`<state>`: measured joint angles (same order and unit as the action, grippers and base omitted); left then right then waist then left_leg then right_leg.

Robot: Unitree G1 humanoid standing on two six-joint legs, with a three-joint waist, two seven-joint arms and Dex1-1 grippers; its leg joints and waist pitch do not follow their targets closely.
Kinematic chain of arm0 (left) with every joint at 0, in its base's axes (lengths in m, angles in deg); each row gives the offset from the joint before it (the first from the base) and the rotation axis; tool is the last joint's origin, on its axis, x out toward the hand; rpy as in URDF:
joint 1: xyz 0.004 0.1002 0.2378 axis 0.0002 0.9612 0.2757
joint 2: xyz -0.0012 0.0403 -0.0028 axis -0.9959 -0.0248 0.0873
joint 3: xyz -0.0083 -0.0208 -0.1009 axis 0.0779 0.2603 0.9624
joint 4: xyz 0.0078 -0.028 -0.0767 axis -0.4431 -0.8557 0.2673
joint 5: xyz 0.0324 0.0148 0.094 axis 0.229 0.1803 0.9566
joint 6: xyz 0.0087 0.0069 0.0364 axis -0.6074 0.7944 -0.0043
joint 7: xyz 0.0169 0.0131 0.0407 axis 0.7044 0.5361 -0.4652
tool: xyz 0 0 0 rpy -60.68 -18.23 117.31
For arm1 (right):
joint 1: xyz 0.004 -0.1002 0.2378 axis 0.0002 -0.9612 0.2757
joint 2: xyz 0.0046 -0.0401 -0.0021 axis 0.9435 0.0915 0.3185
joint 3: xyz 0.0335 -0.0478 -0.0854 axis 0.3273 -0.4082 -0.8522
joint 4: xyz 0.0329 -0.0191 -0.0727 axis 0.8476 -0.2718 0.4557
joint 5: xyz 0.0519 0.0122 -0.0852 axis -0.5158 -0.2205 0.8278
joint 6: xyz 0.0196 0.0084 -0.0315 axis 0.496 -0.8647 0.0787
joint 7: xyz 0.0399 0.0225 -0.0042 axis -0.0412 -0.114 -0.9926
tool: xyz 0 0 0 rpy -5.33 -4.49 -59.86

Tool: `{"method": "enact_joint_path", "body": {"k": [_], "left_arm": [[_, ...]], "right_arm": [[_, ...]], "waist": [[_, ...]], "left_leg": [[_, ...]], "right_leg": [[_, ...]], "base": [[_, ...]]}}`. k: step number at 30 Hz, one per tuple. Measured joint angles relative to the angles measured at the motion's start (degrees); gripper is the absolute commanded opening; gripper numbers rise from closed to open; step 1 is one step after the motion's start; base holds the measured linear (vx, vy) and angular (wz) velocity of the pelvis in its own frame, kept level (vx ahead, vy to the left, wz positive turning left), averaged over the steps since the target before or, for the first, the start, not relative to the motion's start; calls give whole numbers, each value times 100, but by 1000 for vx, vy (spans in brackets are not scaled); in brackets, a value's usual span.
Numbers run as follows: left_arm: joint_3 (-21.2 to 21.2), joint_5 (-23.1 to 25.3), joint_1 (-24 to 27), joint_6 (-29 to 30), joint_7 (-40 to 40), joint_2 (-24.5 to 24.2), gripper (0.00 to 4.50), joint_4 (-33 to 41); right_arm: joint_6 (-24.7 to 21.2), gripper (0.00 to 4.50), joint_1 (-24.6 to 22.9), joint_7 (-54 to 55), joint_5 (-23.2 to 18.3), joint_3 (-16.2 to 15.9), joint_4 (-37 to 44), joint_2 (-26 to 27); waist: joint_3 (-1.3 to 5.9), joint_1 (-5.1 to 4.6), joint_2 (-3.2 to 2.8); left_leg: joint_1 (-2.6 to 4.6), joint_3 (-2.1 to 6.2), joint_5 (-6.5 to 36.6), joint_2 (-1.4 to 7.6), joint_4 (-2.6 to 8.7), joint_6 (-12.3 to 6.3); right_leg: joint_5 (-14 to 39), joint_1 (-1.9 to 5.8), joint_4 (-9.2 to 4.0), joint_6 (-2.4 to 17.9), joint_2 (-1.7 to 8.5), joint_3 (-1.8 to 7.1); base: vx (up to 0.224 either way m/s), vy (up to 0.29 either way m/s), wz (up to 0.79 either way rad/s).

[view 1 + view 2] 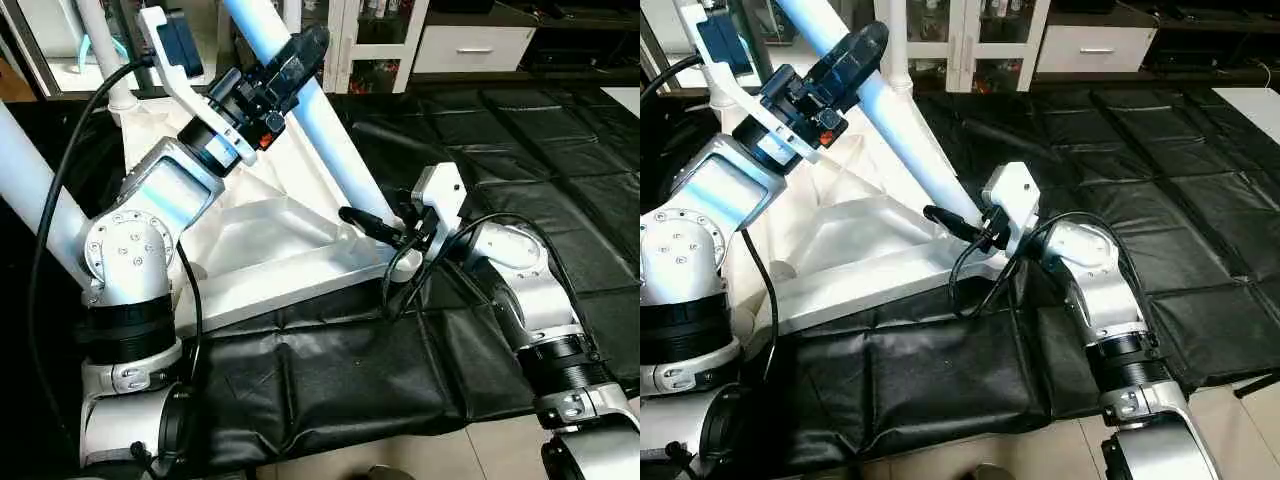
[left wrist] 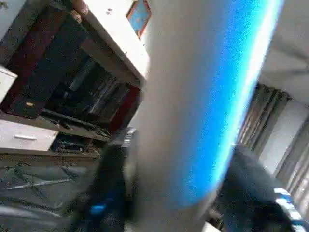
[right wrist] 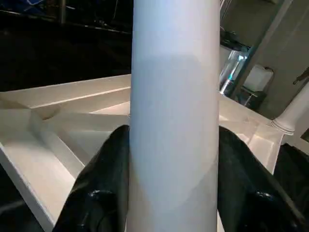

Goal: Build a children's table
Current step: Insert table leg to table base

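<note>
Both end effectors clasp 1 leg (image 1: 320,130) (slanting up-left from its corner socket).

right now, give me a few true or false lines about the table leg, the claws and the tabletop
1. Both claws grip the same leg. True: the left claw holds it high up, the right claw near its base.
2. The tabletop lies ribs up. True.
3. The tabletop rests on bare wooden floor. False: it lies on a black mat.
4. The held leg lies flat on the mat. False: it rises at a slant from the tabletop's near corner.
</note>
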<state>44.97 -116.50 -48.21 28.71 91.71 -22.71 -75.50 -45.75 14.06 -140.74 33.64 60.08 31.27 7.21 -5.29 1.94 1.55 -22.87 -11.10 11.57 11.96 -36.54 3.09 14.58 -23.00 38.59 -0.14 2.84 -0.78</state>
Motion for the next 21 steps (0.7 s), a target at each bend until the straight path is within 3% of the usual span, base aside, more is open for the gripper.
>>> {"method": "enact_joint_path", "body": {"k": [2, 3, 5, 6, 14, 18, 21], "left_arm": [[2, 40, 0, -4, -6, -3, 229, -12], [-4, 52, 0, -4, -5, 3, 194, -13], [-6, 126, 0, -42, -20, -10, 194, -21], [-5, 144, 0, -69, -26, -45, 174, -71], [-103, 224, 0, -199, -19, -60, 164, -92], [-340, 626, 2, -502, 58, -128, 162, -43], [-802, 1409, 28, -1157, 79, -257, 162, 121]], "right_arm": [[-7, 185, 0, 7, 1, 0, -4, 0], [-25, 185, 0, 7, -2, 0, -4, 2], [-62, 185, 0, -11, -32, 1, -2, 3], [-78, 241, 2, -17, -46, 1, 1, 4], [-106, 309, 2, -6, -72, 16, 0, 6], [-104, 344, 2, 113, 34, 9, 0, 5], [-48, 370, 58, 716, 500, -26, -16, 23]], "waist": [[0, 2, 0], [0, 4, 0], [0, 4, -1], [1, 3, -1], [5, 9, -8], [5, 12, -8], [5, 15, -9]], "left_leg": [[0, 1, 0, 0, -2, 0], [0, 2, 0, 0, -4, 0], [0, 2, 0, 0, -8, 0], [0, 4, 0, 0, -9, 0], [1, 8, -10, 0, -11, -5], [0, 13, -12, 0, -11, -7], [-1, 33, -14, 0, -12, -5]], "right_leg": [[0, 0, 3, 0, 0, -1], [0, 0, 7, 1, 1, -1], [1, -2, 17, 2, 1, -1], [2, -3, 22, 2, 1, -1], [4, -4, 34, 7, 2, -5], [4, -4, 35, 7, 2, -6], [4, -4, 35, 6, 4, -7]], "base": [[0, 0, 0], [0, 0, 0], [0, 0, 0], [0, 0, 0], [0, 0, 0], [0, 0, 0], [0, 0, 0]]}}
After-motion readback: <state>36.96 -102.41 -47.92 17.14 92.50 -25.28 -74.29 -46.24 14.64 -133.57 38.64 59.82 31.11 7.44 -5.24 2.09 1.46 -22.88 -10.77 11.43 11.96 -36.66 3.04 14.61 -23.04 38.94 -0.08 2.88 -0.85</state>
